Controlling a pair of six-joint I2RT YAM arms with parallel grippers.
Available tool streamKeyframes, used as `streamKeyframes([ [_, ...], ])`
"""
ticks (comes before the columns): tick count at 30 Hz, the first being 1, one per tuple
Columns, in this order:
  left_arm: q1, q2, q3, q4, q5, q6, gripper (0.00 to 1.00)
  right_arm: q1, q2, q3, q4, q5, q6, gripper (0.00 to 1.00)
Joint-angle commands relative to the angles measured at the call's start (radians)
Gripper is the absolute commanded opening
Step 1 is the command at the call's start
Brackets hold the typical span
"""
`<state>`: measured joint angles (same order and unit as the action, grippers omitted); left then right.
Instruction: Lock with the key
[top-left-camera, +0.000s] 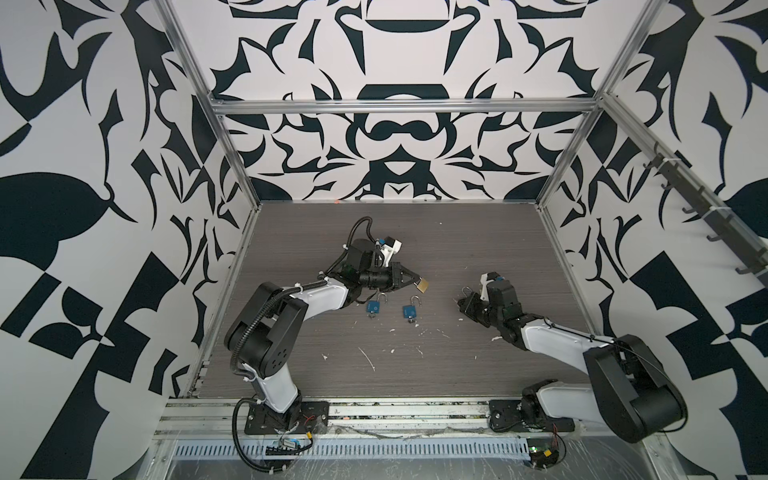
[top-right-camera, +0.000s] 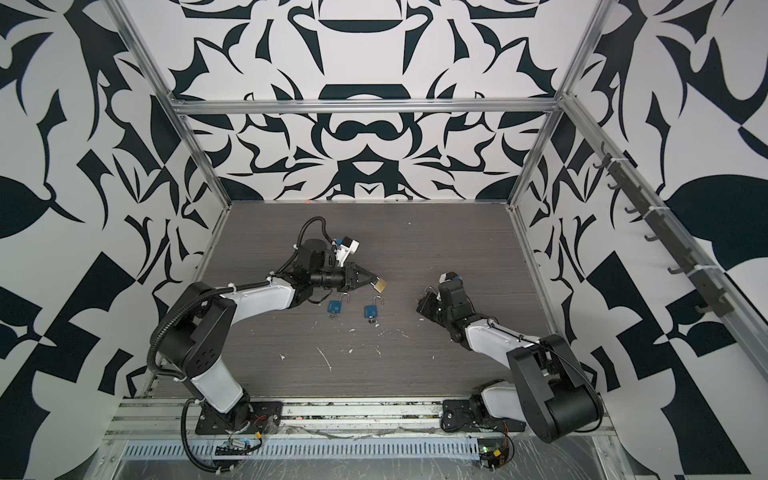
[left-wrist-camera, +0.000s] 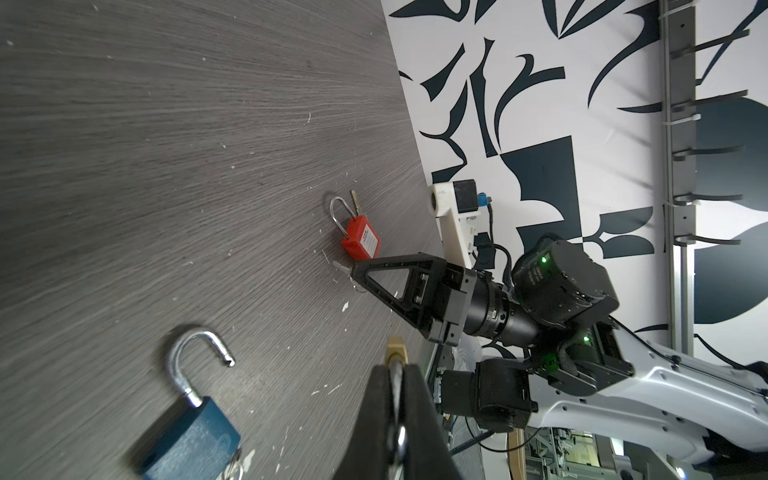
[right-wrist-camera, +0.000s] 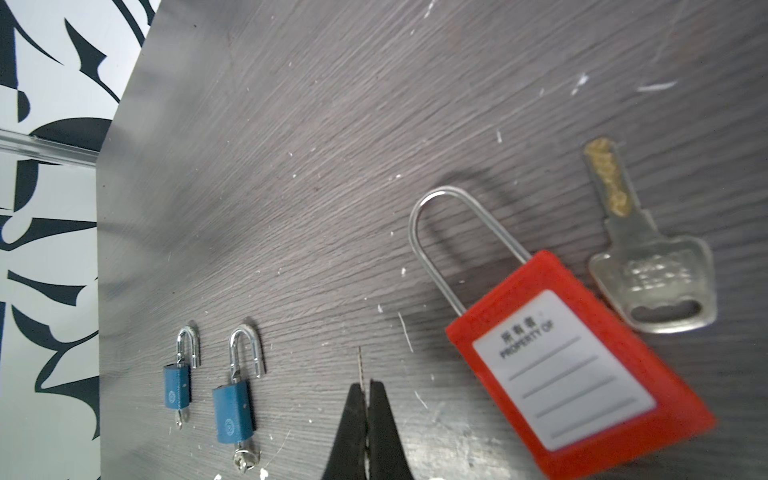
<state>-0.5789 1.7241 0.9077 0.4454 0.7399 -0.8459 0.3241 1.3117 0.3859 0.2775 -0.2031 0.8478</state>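
The table lies bare behind the brass padlock, and the cage walls stand well away from it. The left gripper is clamped on that padlock's shackle. The right gripper, well to the padlock's right, is closed, pinching a small key edge-on. Key and keyhole are apart, so inserting and turning remain, I judge. A red padlock lies under the right gripper. Two blue padlocks, shackles open, lie just in front of the brass one, narrowing the low path.
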Motion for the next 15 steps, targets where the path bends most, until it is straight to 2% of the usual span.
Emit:
streamKeyframes([
  [1,-0.021,0.018,0.03,0.014,0.034,0.029,0.0,0.0,0.019,-0.003,0.057,0.039,-0.003,0.0],
  [8,-0.047,0.022,0.062,-0.066,0.006,0.062,0.0,-0.002,0.075,-0.024,0.143,0.069,0.007,0.0],
  [10,-0.054,0.03,0.069,-0.065,0.011,0.062,0.0,-0.002,0.092,-0.025,0.15,0.071,0.006,0.05],
  [13,-0.069,0.054,0.086,-0.057,0.016,0.061,0.0,-0.003,0.102,-0.03,0.153,0.073,0.002,0.17],
  [15,-0.075,0.069,0.096,-0.057,0.019,0.059,0.0,-0.002,0.087,-0.04,0.152,0.087,0.002,0.21],
])
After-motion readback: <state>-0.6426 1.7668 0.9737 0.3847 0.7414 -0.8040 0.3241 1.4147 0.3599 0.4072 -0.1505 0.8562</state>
